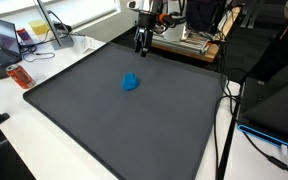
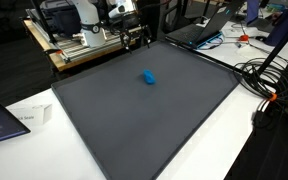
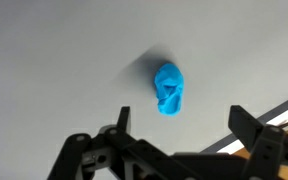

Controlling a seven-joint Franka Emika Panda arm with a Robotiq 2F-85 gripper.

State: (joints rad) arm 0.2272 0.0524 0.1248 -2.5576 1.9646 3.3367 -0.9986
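Blue lump [image 1: 131, 82] on grey mat [image 1: 114, 130]

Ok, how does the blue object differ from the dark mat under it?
The blue object is bright blue; the dark mat is plain grey-black. The blue object is small and lumpy, while the dark mat is broad, flat and straight-edged. The blue object takes up only a tiny patch near the middle of the dark mat, which fills much of both exterior views. Shared: the open gripper holds neither.
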